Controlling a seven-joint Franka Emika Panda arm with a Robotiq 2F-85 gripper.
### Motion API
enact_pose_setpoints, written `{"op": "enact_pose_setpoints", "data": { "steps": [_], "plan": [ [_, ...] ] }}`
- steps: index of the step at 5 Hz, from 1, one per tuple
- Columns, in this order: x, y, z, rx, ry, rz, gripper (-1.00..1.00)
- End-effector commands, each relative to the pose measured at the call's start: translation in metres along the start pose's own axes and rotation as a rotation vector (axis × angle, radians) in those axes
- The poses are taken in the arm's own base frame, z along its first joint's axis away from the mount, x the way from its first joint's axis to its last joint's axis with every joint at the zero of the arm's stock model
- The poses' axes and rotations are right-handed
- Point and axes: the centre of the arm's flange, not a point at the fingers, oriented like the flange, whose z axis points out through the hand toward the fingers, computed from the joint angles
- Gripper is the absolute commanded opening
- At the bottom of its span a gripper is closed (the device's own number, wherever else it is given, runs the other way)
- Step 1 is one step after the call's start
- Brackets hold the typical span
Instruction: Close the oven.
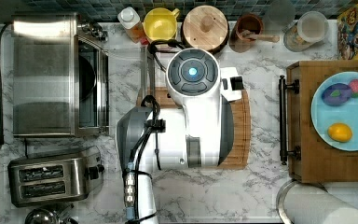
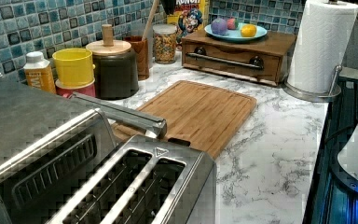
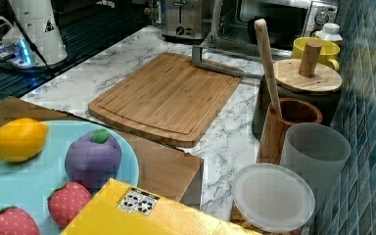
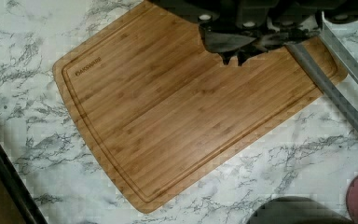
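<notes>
The oven (image 1: 44, 74) stands at the top view's left, a steel box with its glass door (image 1: 121, 74) dropped open toward the cutting board. Its long bar handle (image 1: 148, 70) lies over the board's edge, and I also see the handle (image 2: 121, 114) in the left view, the handle (image 3: 220, 66) in the right view and the handle (image 4: 335, 93) in the wrist view. In the wrist view my gripper (image 4: 233, 59) hangs above the board, a short way from the handle and not touching it. Its fingertips are together with nothing between them.
A bamboo cutting board (image 4: 168, 116) lies under the gripper. A two-slot toaster (image 1: 51, 175) sits beside the oven. A bottle (image 1: 129, 21), a yellow cup (image 1: 161, 23), a lidded jar (image 1: 205, 25) and a utensil holder (image 1: 249, 28) line the tiled wall. A wooden stand with a plate (image 1: 345, 112) and a paper towel roll (image 1: 321, 205) stand on the top view's right.
</notes>
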Motion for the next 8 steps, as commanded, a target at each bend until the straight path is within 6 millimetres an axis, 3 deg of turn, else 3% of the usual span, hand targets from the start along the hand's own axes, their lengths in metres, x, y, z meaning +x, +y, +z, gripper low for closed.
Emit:
{"op": "enact_pose_setpoints", "data": {
  "steps": [1, 2, 3, 5, 7, 8],
  "plan": [
    [-0.003, -0.003, 0.004, -0.007, -0.002, -0.010, -1.00],
    [0.010, 0.010, 0.024, 0.120, -0.061, -0.135, -1.00],
    [0.037, 0.022, 0.057, 0.214, -0.152, -0.236, -1.00],
    [0.056, 0.051, 0.100, 0.468, -0.090, -0.434, -1.00],
    [0.052, 0.027, 0.128, 0.648, -0.121, -0.589, -1.00],
    [0.038, 0.008, 0.149, 0.713, -0.114, -0.632, -1.00]
  ]
}}
